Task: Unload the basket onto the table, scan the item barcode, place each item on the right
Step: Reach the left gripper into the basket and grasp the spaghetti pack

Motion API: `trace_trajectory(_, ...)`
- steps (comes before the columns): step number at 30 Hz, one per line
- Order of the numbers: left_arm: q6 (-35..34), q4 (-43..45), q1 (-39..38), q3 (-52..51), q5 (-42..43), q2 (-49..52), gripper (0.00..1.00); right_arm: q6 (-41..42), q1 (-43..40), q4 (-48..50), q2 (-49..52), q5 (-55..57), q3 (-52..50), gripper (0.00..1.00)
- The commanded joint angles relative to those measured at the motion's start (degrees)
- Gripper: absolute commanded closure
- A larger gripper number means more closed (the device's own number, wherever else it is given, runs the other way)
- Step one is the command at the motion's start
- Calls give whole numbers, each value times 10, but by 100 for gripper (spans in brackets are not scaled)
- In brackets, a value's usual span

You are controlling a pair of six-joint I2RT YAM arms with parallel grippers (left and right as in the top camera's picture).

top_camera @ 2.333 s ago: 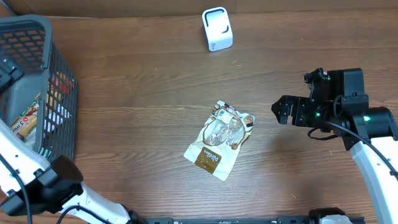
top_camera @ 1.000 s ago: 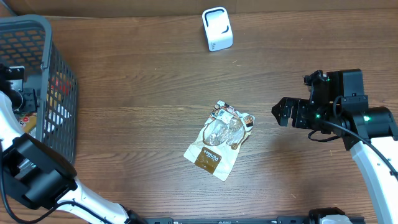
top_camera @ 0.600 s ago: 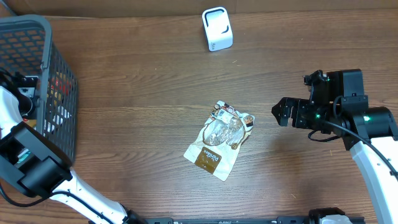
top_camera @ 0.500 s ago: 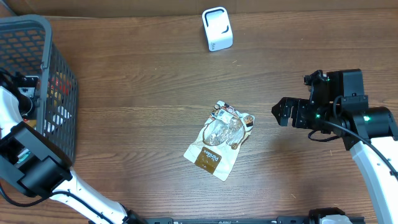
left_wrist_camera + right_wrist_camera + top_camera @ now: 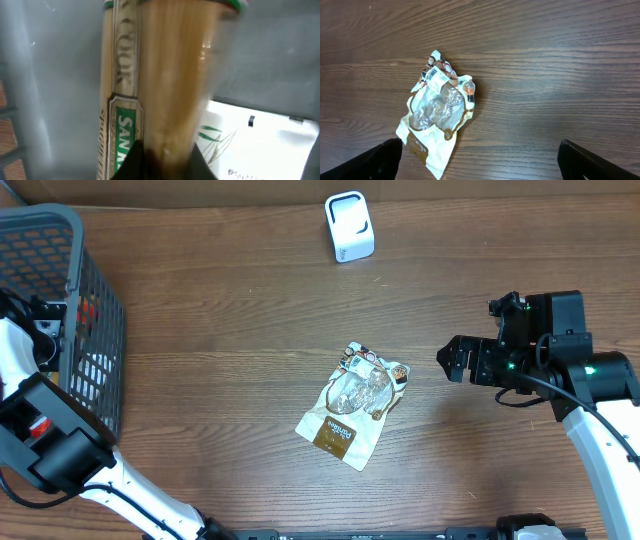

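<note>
Spaghetti packet of clear plastic with green lettering [image 5: 170,75] is gripped inside the dark grey mesh basket [image 5: 95,290] at the overhead frame's far left. Its long axis runs top to bottom in the left wrist view, and the left gripper [image 5: 165,162] is clenched on it. The white box-shaped barcode scanner [image 5: 349,226] is set well apart at upper centre; the right gripper [image 5: 452,360], spread wide and empty, is seen at right.

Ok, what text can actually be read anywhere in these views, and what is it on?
"COOK": runs lengthwise on the pasta pack, left wrist view.
"SAN", cut off: green label on that pack.
Side lettering there, maybe "SPAGH": too blurred to be sure.
White packet beside it: print too small.
Snack bag on the table: label too small.
Scanner: nothing readable.
</note>
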Motion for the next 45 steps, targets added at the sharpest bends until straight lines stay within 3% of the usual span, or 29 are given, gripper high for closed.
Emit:
trace_trajectory(1, -50, -5, 1, -2, 14, 17, 96, -9, 2, 3, -3, 3, 15, 0)
trace_trajectory(10, -109, -16, 3, 11, 5, 15, 94, -9, 2, 5, -3, 3, 15, 0)
trace_trajectory(11, -108, -15, 4, 8, -2, 16, 84, -7, 2, 5, -3, 3, 15, 0)
trace_trajectory(13, -108, -11, 5, -1, -21, 19, 77, -2, 2, 5, -3, 3, 15, 0)
trace_trajectory(17, -109, -1, 6, -4, -51, 30, 43, -2, 2, 5, -2, 3, 15, 0)
trace_trajectory(18, -109, 4, 6, -4, -61, 32, 28, -2, 2, 5, -2, 3, 15, 0)
trace_trajectory(19, -110, 9, 6, -4, -70, 32, 0, -2, 2, 5, -2, 3, 15, 0)
trace_trajectory(27, -141, 61, 3, -4, -136, 32, 1, 4, 2, 5, -2, 3, 15, 0)
trace_trajectory(34, -130, 99, 3, -5, -106, 61, 0, 4, 2, 1, -2, 3, 15, 0)
trace_trajectory(41, -128, 80, 3, -5, -57, 120, 2, 6, 2, 3, 0, 3, 15, 0)
trace_trajectory(43, -128, 75, 3, -5, -37, 127, 16, 9, 2, 2, 0, 3, 15, 0)
trace_trajectory(45, -128, 67, 3, -5, -17, 129, 44, 8, 2, 3, 0, 3, 15, 0)
